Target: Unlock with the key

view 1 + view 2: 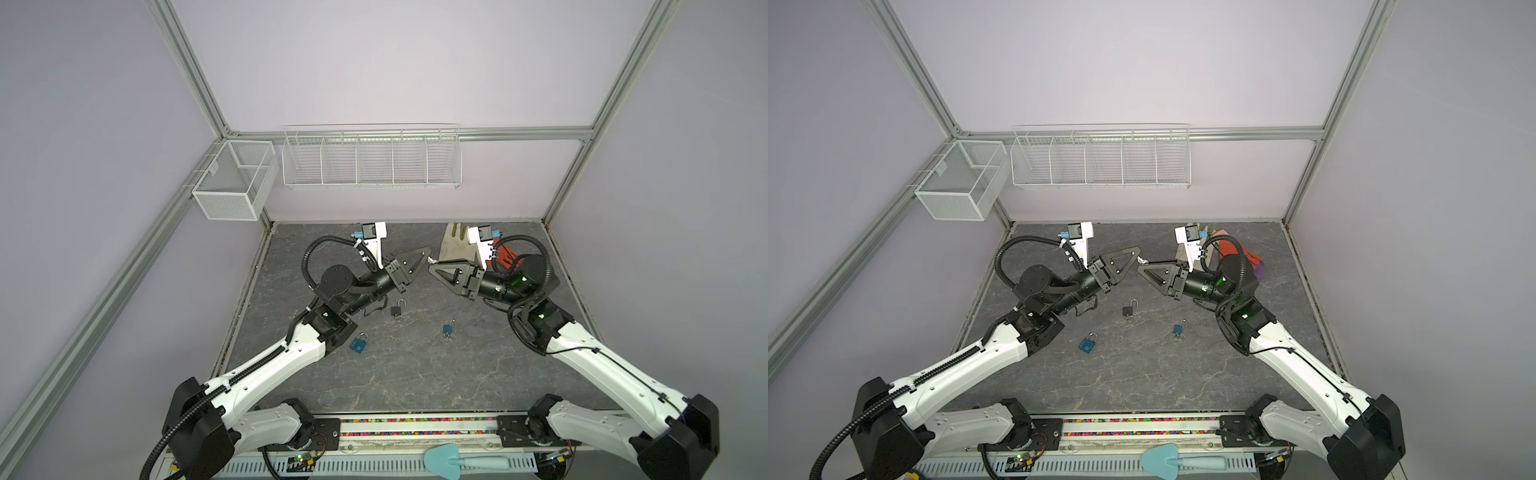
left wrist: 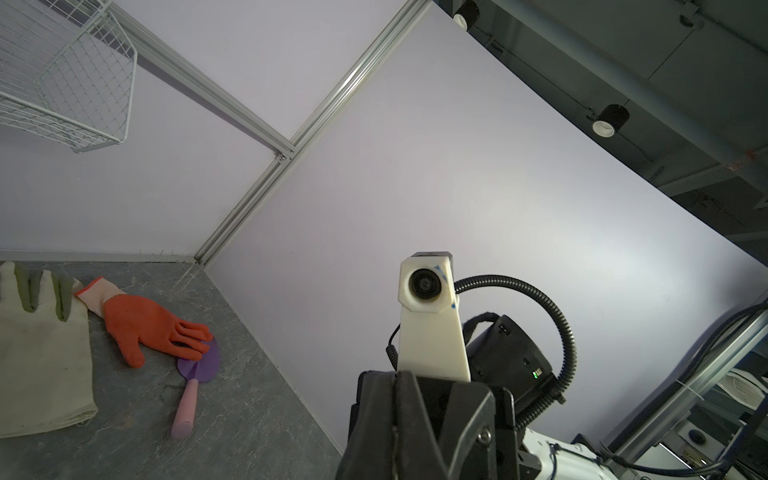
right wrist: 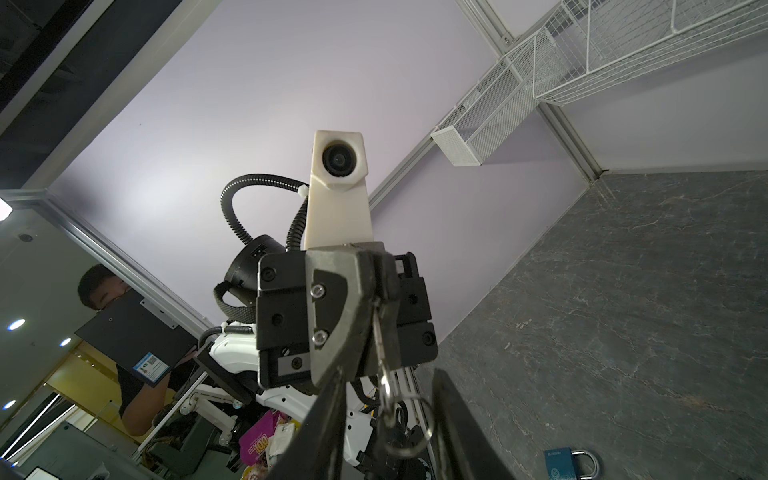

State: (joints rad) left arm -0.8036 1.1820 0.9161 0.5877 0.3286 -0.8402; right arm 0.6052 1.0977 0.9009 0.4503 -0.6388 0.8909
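My left gripper [image 1: 424, 261] hangs above the middle of the table, shut on the key [image 3: 380, 332]. Its ring [image 3: 409, 428] dangles below the shut fingers [image 3: 357, 291]. In the left wrist view the left gripper [image 2: 392, 415] shows its jaws pressed together and the key is hidden. My right gripper [image 1: 433, 271] faces it tip to tip. In the right wrist view the right gripper [image 3: 390, 428] is open, one finger on each side of the ring, not touching it. On the table lie a black padlock [image 1: 398, 309] with raised shackle, a small blue padlock [image 1: 448, 330] and a larger blue padlock [image 1: 358, 344].
A beige glove [image 2: 41, 353], an orange glove [image 2: 145, 324] and a purple trowel [image 2: 195, 374] lie at the back right of the table. A wire rack [image 1: 370, 162] and a mesh basket [image 1: 232, 183] hang on the walls. A light blue trowel [image 1: 457, 459] lies on the front rail.
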